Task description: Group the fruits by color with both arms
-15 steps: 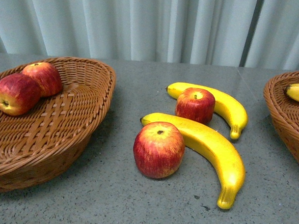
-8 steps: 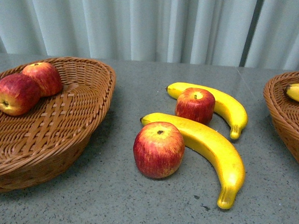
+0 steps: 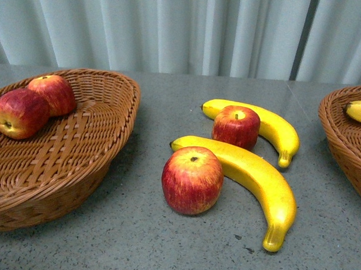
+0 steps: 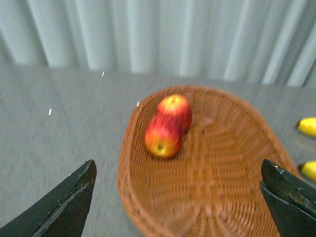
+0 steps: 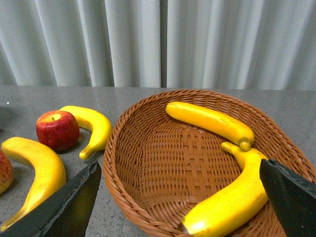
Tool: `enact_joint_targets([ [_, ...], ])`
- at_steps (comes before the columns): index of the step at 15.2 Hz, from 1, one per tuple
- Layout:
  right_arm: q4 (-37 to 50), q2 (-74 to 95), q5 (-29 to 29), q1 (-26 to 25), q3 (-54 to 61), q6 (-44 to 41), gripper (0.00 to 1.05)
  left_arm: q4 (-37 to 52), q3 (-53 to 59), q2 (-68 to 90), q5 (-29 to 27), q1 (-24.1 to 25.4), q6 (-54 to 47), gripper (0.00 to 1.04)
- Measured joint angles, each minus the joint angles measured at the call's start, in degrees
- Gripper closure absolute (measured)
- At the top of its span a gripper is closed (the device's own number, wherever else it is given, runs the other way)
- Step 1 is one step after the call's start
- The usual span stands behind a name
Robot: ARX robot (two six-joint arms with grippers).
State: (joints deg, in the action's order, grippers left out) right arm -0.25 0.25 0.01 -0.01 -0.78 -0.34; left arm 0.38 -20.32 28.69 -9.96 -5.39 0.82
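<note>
Two red apples [image 3: 192, 180] [image 3: 235, 127] and two yellow bananas [image 3: 250, 173] [image 3: 275, 129] lie mid-table. Two more apples [image 3: 18, 113] [image 3: 53, 94] sit in the left wicker basket [image 3: 111, 79]. No arm shows in the front view. My left gripper [image 4: 177, 163] is open and empty just short of that basket [image 4: 212, 173], its apples [image 4: 163, 136] [image 4: 175, 107] beyond the fingers [image 4: 69, 207]. My right gripper [image 5: 178, 163] is open and empty just short of the right basket [image 5: 148, 163], which holds two bananas [image 5: 210, 121] [image 5: 232, 202].
The right basket [image 3: 346, 135] stands at the table's right edge with one banana [image 3: 359, 111] showing. The right wrist view also shows the far apple [image 5: 57, 129] and both table bananas [image 5: 91, 126] [image 5: 37, 168]. A pale curtain hangs behind the table.
</note>
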Motion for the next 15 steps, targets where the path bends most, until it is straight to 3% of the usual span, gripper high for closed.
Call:
enact_joint_targets([
  [2,0.0,0.0,0.0,0.0,0.0,0.0,0.07,8.8,-11.8,19.7,8.8,-3.5,-5.9,0.07],
  [4,0.0,0.0,0.0,0.0,0.0,0.0,0.07,6.5,-22.5,39.2,15.0,-11.3,-10.7,0.07],
  [6,0.0,0.0,0.0,0.0,0.0,0.0,0.07,4.5,-28.9,51.8,17.1,-17.9,-13.1,0.07],
  [9,0.0,0.0,0.0,0.0,0.0,0.0,0.07,2.9,-29.7,60.9,17.1,-24.9,-15.1,0.07],
  [15,0.0,0.0,0.0,0.0,0.0,0.0,0.07,7.8,-29.8,67.0,17.6,-27.4,-18.4,0.07],
])
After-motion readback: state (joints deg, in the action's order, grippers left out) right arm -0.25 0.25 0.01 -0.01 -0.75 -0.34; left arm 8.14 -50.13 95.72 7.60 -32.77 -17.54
